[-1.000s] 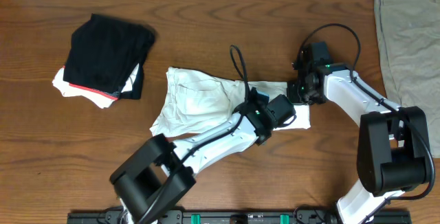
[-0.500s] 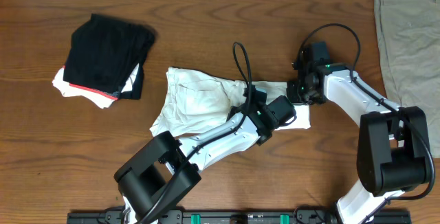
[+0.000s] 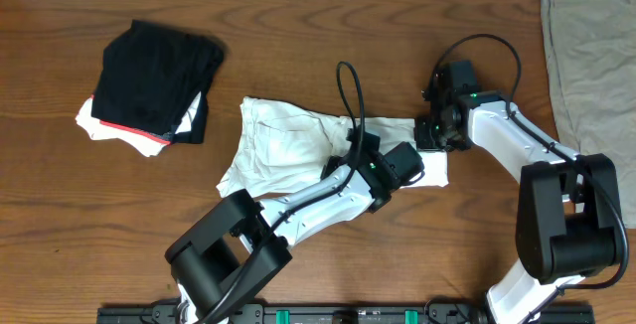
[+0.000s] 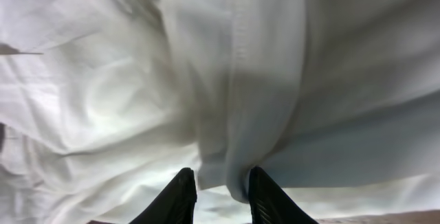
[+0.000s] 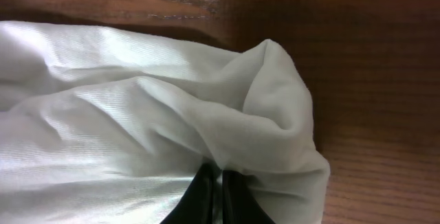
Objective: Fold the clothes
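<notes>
With the white T-shirt crumpled mid-desk, the right hand pinched tight on its edge and the left hand narrowed around a thin ridge of cloth, either shallow grip could slip on lifting, skewing the fold.

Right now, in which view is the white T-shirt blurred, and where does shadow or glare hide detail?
Overhead: sharp, evenly lit, though the white T-shirt is washed out, creases faint. Left wrist: too close, cloth blurred, grey shadow along the fold above the left gripper. Right wrist: weave crisp, wooden table dark at the top, right gripper a black silhouette.
</notes>
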Controlling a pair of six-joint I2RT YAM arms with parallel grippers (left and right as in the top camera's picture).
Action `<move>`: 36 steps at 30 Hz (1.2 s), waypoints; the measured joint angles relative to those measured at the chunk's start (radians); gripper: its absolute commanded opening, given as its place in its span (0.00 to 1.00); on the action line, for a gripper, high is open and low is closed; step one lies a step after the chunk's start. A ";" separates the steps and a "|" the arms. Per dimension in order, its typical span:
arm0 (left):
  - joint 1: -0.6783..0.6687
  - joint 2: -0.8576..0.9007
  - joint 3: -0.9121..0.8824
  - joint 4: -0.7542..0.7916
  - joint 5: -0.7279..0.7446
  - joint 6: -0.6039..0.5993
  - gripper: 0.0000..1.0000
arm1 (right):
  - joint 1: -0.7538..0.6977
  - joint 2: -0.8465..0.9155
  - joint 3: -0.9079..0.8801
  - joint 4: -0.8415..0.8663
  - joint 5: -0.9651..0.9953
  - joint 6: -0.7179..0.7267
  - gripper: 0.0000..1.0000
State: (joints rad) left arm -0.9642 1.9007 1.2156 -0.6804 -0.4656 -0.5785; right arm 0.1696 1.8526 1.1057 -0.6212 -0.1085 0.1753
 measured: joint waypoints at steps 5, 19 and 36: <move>0.000 0.000 0.000 -0.016 -0.024 0.000 0.28 | 0.000 0.000 0.000 0.000 0.000 0.000 0.07; 0.000 0.000 -0.002 -0.013 -0.040 0.002 0.06 | 0.000 0.000 0.000 0.000 -0.001 0.000 0.08; 0.048 -0.010 -0.009 -0.029 -0.036 0.014 0.10 | 0.000 0.000 0.000 0.001 -0.003 0.000 0.08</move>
State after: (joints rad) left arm -0.9161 1.8912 1.2064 -0.7094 -0.5014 -0.5644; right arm 0.1692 1.8526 1.1061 -0.6205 -0.1116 0.1753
